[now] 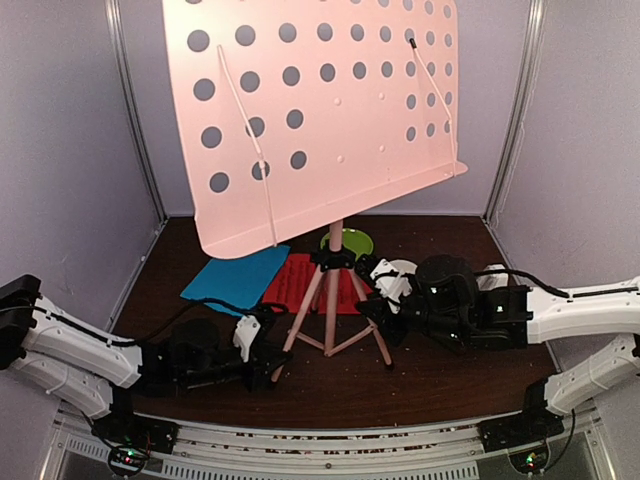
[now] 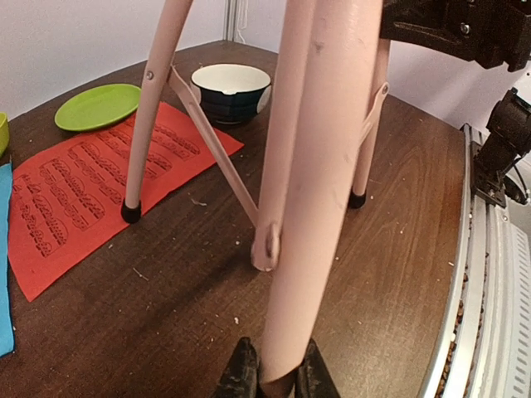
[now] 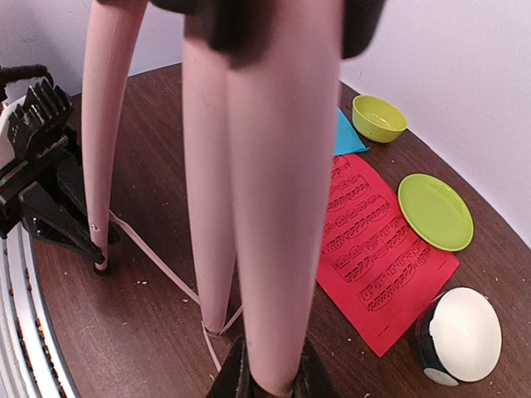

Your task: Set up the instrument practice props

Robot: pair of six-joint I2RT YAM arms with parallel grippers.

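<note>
- Left gripper [image 2: 274,377] comes first in its own wrist view: the fingers [image 2: 242,373] pinch one pink leg of the music stand [image 2: 319,166] from both sides, low on the leg.
- Right gripper [image 3: 270,375] holds a second leg in the same way, and its fingers [image 3: 235,373] are pressed against the leg.
- From above, the stand is upright near the middle of the worktop [image 1: 420,385], between the two arms. Its hole-dotted desk is tilted and fills the upper part of the view.
- The black foot of the third leg rests on the edge of the red music sheet [image 2: 75,199], which lies flat under the tripod.
- The blue music sheet [image 1: 235,278] lies just beside the red one, on its left.
- Behind the red sheet are a green plate [image 3: 434,211] and a green bowl [image 3: 378,118].
- A white bowl [image 2: 231,91] with a dark outside stands near the corner of the red sheet, on the right side.
</note>
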